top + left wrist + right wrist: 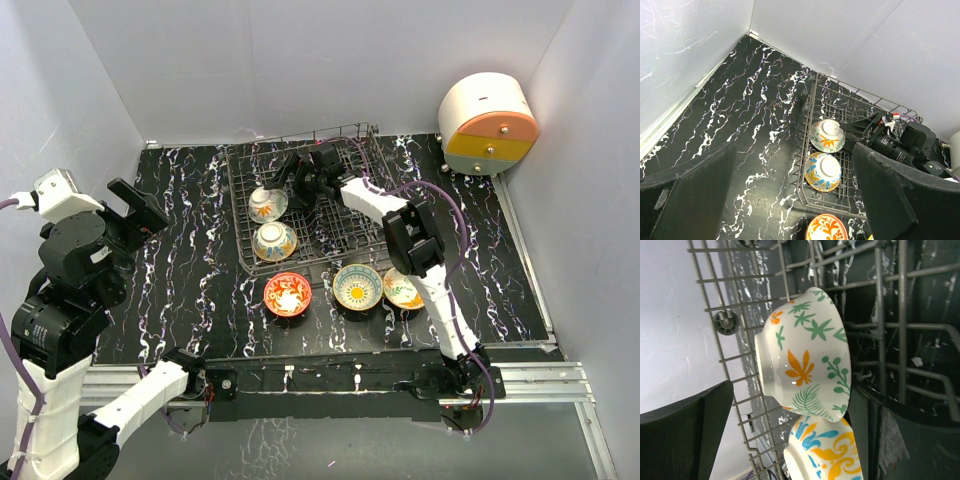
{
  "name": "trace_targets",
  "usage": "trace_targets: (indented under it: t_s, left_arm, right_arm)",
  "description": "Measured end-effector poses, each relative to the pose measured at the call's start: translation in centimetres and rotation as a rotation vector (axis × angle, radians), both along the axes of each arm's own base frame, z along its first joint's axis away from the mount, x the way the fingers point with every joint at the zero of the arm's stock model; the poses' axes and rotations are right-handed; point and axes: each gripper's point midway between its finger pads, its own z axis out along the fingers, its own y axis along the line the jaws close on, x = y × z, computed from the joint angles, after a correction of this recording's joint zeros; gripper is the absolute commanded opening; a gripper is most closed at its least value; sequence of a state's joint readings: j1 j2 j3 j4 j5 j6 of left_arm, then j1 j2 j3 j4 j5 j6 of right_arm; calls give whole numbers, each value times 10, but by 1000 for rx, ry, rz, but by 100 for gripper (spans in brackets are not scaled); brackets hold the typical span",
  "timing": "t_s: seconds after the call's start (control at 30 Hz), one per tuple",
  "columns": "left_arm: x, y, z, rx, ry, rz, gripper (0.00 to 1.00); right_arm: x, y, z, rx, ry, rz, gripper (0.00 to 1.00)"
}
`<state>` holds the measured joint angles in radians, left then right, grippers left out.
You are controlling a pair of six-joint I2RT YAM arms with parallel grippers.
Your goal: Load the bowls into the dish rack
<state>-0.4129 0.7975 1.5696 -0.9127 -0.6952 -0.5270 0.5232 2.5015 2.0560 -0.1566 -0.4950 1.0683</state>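
the right gripper (pixel 792 390) hung open inside the square dark grey wire dish rack (pixel 325 240). its jaws were spread either side of the pale ceramic bowl with orange and green leaves (pixel 805 355), which lay upside down on the rack with a gap at the left finger. a red-painted round bowl (pixel 287 294) and two paler painted bowls (pixel 357 286) (pixel 402 290) lay on the black marbled table (pixel 190 260) just before the rack, back toward the right arm's base and, i judged, within its easier reach. the left gripper (pixel 795 150) hovered open, well apart.
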Motion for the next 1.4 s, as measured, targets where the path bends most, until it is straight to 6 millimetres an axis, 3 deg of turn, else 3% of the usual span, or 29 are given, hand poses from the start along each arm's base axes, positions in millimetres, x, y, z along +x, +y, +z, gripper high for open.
trace_targets:
  t_s: [0.37,0.5,0.63,0.87,0.93,0.97,1.07,1.23,1.4]
  left_arm:
    - [0,0,0,6,1,-2,97]
    - [-1,1,0,7,0,-2,97]
    - [-1,1,0,12,2,-4,97]
    - [-1,0,0,15,3,-8,97]
    - [-1,0,0,15,5,-8,97]
    - [-2,0,-1,14,7,-9,97]
    - [-2,0,-2,11,10,-12,97]
    - [-1,-3,-3,7,14,-25,97]
    - [7,-10,-6,10,34,-45,97]
  right_arm:
    - [-13,-20,-22,-255,4,-7,99]
    - [-17,-29,-18,-343,-28,-7,99]
    - [-23,-50,6,-442,-85,-21,99]
    - [-55,-86,89,-541,-251,-2,99]
    - [-74,-98,109,-590,-299,15,99]
    - [-94,-110,121,-641,-327,35,99]
    - [-138,-117,131,-714,-372,99,99]
    - [-244,-141,117,-847,-367,306,98]
    - [-307,-141,107,-864,-426,513,93]
